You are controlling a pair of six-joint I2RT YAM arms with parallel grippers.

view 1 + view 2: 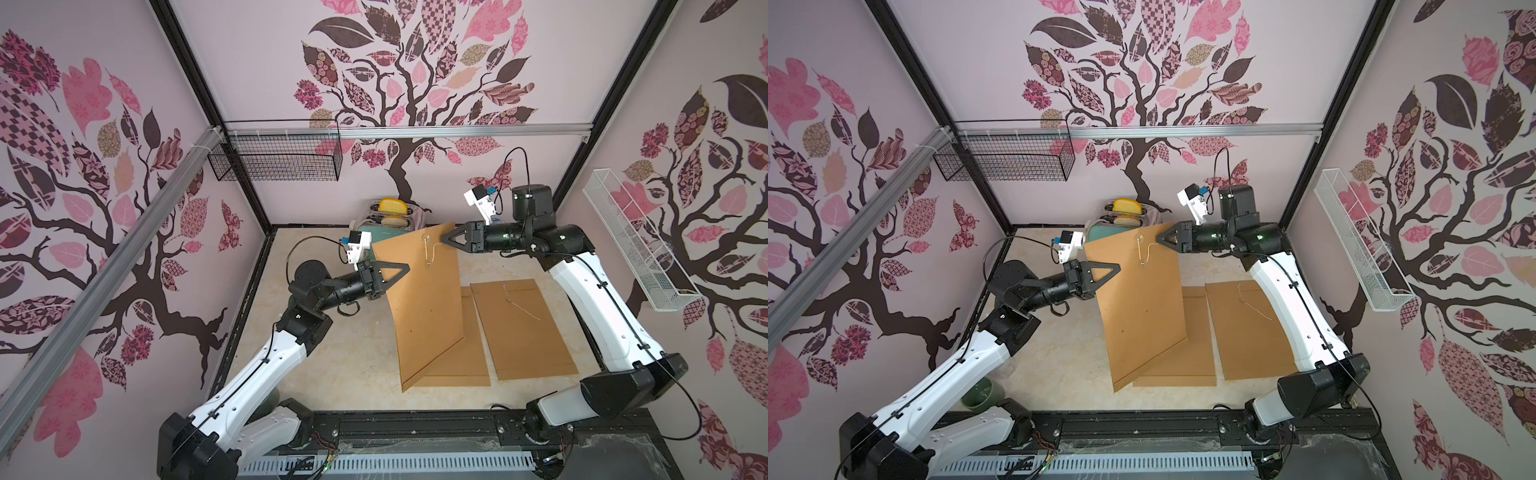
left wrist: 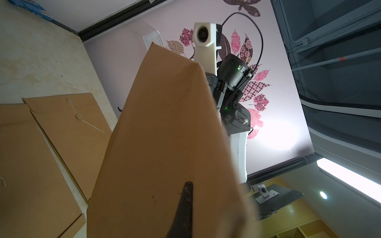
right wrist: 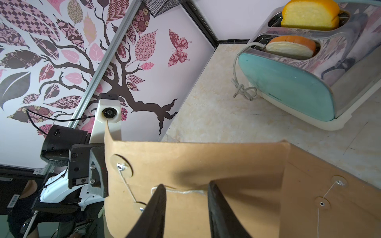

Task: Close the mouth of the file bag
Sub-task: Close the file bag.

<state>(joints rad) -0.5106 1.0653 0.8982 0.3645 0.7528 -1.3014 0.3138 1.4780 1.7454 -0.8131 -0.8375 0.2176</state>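
Note:
My left gripper (image 1: 405, 269) (image 1: 1118, 268) is shut on the left edge of a brown file bag (image 1: 424, 299) (image 1: 1142, 307) and holds it up, tilted, with its bottom corner above the table. In the left wrist view one finger (image 2: 188, 186) lies across the bag (image 2: 165, 134). The flap is folded down, and a white string (image 3: 185, 192) runs from the flap's disc (image 3: 121, 165) to a lower disc (image 3: 140, 206). The string's loose end trails between the fingers of my right gripper (image 3: 186, 186) (image 1: 442, 241), which stands open at the bag's top right.
Two more file bags (image 1: 523, 328) (image 1: 457, 361) lie flat on the table under and right of the raised one. A teal toaster (image 1: 395, 218) (image 3: 299, 72) with bread stands at the back. A black wire basket (image 1: 278, 160) and a white one (image 1: 636, 245) hang on the walls.

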